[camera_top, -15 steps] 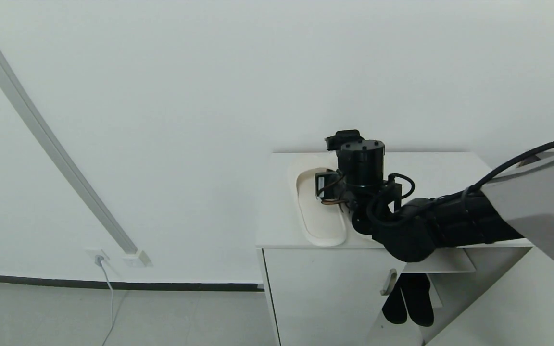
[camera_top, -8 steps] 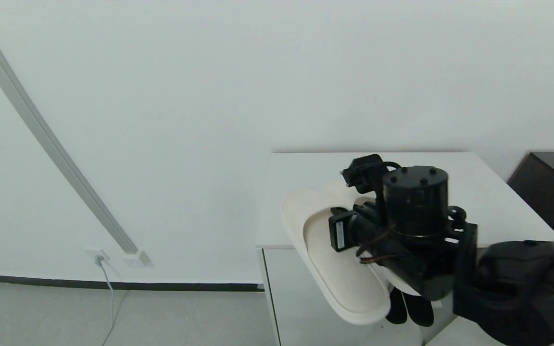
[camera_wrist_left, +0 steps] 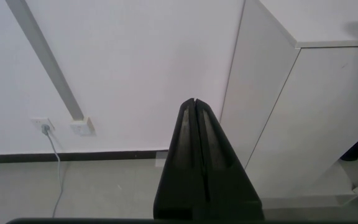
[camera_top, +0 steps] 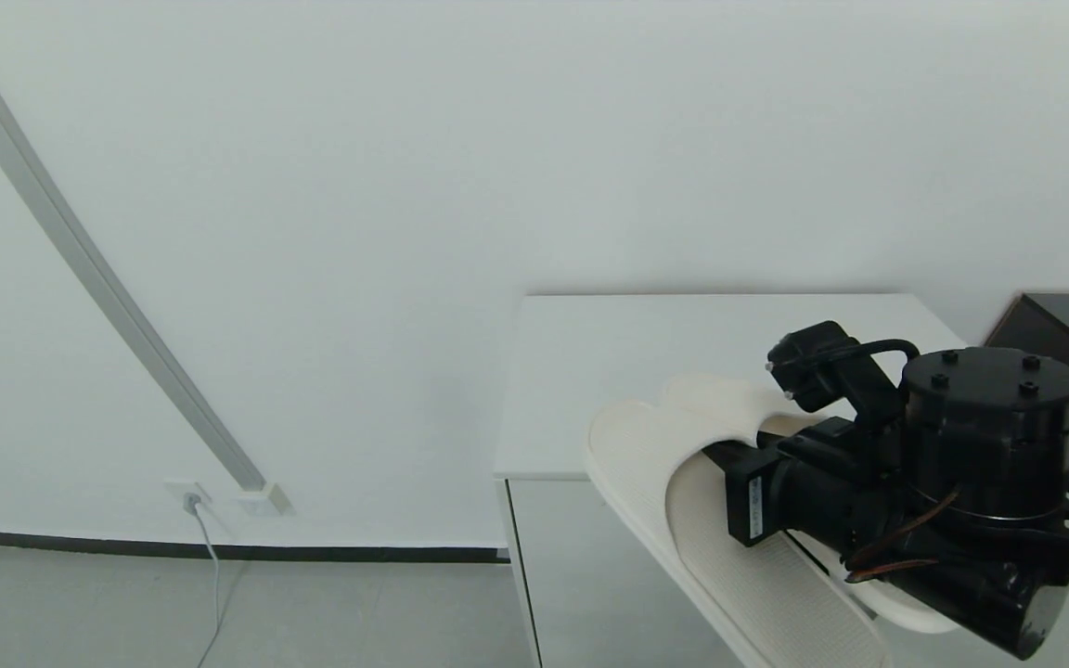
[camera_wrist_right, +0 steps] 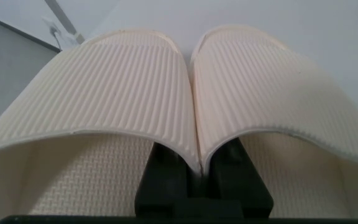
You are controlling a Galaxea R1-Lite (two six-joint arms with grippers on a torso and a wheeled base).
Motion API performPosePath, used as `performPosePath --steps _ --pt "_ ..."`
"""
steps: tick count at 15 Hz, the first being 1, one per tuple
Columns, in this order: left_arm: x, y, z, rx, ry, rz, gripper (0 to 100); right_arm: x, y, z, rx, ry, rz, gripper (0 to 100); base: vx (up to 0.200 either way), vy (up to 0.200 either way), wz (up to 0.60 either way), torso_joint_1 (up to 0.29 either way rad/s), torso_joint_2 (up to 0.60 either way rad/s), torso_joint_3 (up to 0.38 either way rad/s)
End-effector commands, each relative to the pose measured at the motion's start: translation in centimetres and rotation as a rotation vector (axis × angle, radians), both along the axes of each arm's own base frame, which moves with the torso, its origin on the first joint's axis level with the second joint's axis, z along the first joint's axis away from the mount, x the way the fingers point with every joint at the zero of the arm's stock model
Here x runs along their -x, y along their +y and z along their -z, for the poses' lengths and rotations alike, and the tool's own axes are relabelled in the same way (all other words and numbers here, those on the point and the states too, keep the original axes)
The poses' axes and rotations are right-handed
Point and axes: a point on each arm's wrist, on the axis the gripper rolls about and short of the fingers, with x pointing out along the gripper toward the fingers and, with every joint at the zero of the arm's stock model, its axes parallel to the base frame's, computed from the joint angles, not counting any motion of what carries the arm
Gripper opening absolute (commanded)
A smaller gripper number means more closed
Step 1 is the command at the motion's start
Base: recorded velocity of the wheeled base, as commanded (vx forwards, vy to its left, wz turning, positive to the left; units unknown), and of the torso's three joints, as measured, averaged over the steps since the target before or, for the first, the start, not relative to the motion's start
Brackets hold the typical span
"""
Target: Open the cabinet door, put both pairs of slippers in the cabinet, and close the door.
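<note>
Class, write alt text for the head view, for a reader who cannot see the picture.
The right gripper holds a pair of cream slippers side by side, tilted, in front of the top edge of a white cabinet. Behind is a white wall with a slanted grey strip and a wall socket near the floor.

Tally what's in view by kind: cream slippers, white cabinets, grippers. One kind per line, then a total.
Cream slippers: 2
White cabinet: 1
Gripper: 1, the right gripper
Total: 4
</note>
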Motion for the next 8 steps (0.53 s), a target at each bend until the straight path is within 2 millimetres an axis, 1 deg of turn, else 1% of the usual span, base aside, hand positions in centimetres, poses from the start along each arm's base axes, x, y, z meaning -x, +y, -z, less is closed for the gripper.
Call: performPosePath --steps 1,5,8 --pt "0.00 0.00 0.00 0.000 0.000 0.000 0 -0.10 0.06 0.15 0.004 0.004 0.002 0 0.000 0.000 0.00 0.000 0.00 0.000" --pt "-0.01 0.00 0.00 0.000 0.002 0.000 0 -0.37 0.41 0.40 0.010 0.007 0.001 0 0.000 0.000 0.00 0.000 0.00 0.000" --pt "0.00 0.00 0.00 0.002 0.000 0.000 0 -0.37 0.41 0.40 0.012 0.006 0.002 0 -0.200 0.000 0.00 0.007 0.00 0.001"
